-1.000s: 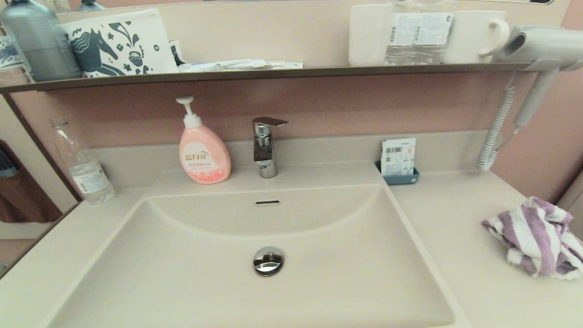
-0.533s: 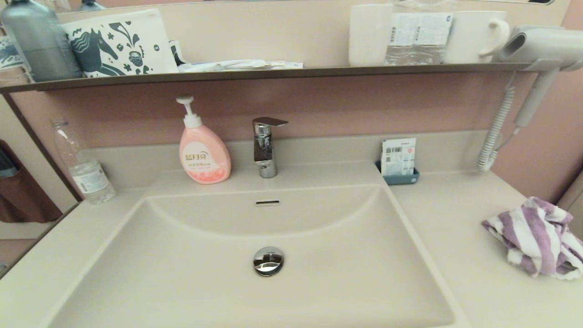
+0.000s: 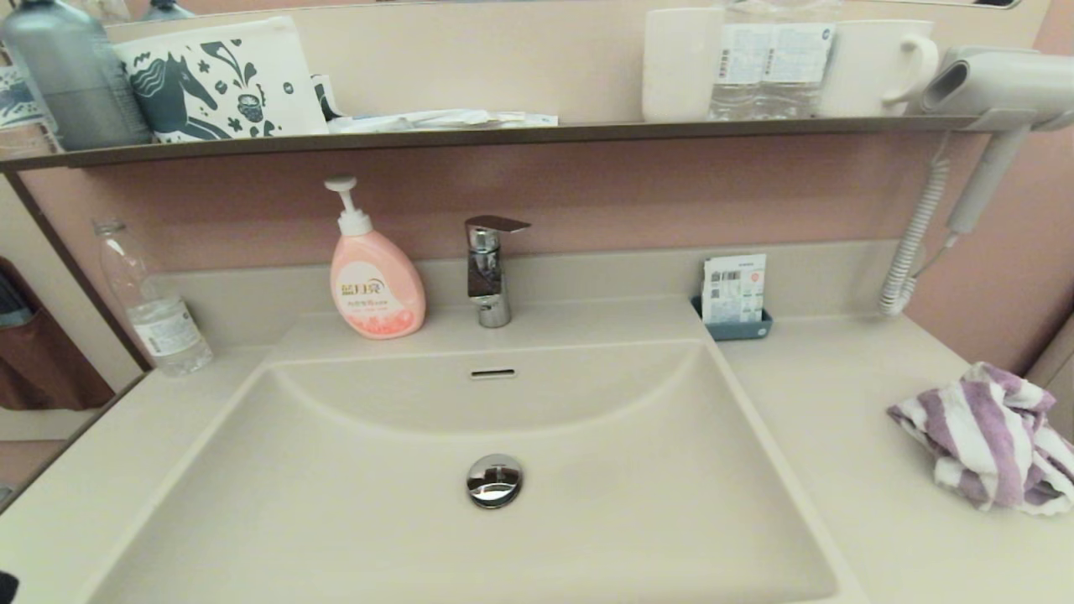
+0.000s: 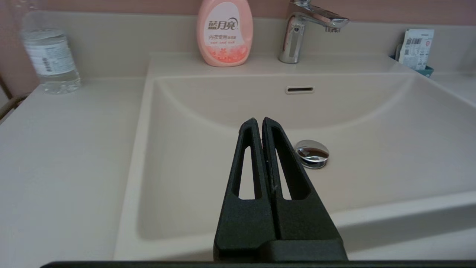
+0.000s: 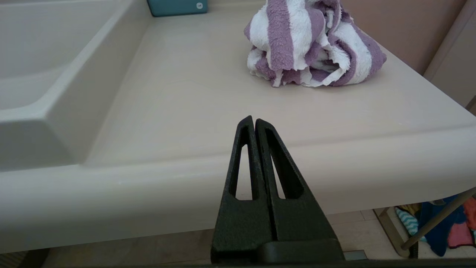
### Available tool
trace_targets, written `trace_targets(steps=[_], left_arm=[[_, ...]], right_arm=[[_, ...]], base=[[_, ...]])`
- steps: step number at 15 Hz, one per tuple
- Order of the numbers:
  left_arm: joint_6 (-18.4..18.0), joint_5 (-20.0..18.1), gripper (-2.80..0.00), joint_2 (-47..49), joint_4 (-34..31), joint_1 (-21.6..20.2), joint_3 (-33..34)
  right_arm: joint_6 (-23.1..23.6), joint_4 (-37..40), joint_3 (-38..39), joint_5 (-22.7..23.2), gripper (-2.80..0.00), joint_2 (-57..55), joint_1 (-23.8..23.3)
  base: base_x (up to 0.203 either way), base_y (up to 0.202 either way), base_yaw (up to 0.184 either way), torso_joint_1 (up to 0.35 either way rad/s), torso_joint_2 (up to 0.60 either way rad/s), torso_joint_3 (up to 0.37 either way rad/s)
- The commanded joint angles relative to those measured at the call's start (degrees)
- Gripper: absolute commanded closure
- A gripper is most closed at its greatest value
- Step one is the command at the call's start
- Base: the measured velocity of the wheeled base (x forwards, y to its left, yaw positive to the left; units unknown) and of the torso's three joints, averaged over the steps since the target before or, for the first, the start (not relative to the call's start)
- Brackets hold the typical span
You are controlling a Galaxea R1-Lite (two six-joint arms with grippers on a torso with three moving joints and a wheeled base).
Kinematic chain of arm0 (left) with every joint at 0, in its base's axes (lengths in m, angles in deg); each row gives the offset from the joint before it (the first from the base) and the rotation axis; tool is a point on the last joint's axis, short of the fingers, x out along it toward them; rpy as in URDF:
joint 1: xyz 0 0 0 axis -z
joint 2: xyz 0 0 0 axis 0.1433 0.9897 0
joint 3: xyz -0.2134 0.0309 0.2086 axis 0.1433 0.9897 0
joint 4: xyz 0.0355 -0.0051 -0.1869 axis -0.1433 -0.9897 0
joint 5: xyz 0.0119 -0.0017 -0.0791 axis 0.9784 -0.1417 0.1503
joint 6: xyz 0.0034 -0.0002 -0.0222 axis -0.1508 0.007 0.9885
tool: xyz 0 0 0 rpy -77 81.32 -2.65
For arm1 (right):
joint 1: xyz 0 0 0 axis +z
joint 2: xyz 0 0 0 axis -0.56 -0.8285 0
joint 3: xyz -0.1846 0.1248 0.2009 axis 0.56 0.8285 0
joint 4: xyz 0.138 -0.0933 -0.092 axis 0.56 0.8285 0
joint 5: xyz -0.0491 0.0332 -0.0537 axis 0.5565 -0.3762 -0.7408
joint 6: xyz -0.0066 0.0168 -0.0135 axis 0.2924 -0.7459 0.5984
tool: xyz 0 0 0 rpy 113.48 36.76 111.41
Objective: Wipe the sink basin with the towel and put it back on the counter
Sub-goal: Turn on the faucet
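A crumpled purple-and-white striped towel [image 3: 990, 436] [image 5: 310, 46] lies on the counter [image 3: 839, 419] [image 5: 193, 93] at the far right. The cream sink basin [image 3: 419, 520] [image 4: 372, 123] fills the middle, with its chrome drain plug [image 3: 494, 480] [image 4: 312, 153] and overflow slot [image 3: 492, 373]. My right gripper [image 5: 254, 120] is shut and empty, hovering at the counter's front edge, well short of the towel. My left gripper [image 4: 259, 121] is shut and empty above the basin's near rim, left of the drain. In the head view only a dark corner of the left arm [image 3: 7, 587] shows.
A pink soap pump bottle [image 3: 375, 277], chrome faucet [image 3: 489, 267] and teal card holder [image 3: 735, 298] stand behind the basin. A water bottle [image 3: 151, 306] is on the left counter. A hair dryer [image 3: 990, 92] with coiled cord hangs at the right, under the shelf [image 3: 503, 134].
A dark corner of the left arm has come into the head view at the bottom left. The towel and everything else stay put.
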Motion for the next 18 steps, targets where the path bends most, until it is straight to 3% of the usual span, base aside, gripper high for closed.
trace_targets(steps=[1,5,7,12,14,18], left_arm=[[0.1,-1.0,0.00,10.7,0.3,0.1,-3.5],[-0.5,-4.8,0.00,30.2,7.0,0.8,-10.5],[-1.0,-5.0,0.00,39.4,11.8,3.3,-15.0],[-0.5,8.2,0.00,54.7,19.5,25.3,-23.7],[0.2,11.1,0.00,60.5,23.2,28.8,-25.8],[0.5,13.0,0.00,70.1,28.0,32.6,-29.8]], right_arm=[[0.0,0.0,0.0,0.0,0.00,0.0,0.0],[0.0,0.0,0.0,0.0,0.00,0.0,0.0],[0.0,0.0,0.0,0.0,0.00,0.0,0.0],[0.0,0.0,0.0,0.0,0.00,0.0,0.0],[0.0,0.0,0.0,0.0,0.00,0.0,0.0],[0.0,0.0,0.0,0.0,0.00,0.0,0.0]], base=[[0.000,0.000,0.000,0.000,0.00,0.000],[0.000,0.000,0.000,0.000,0.00,0.000],[0.000,0.000,0.000,0.000,0.00,0.000],[0.000,0.000,0.000,0.000,0.00,0.000],[0.000,0.000,0.000,0.000,0.00,0.000],[0.000,0.000,0.000,0.000,0.00,0.000]])
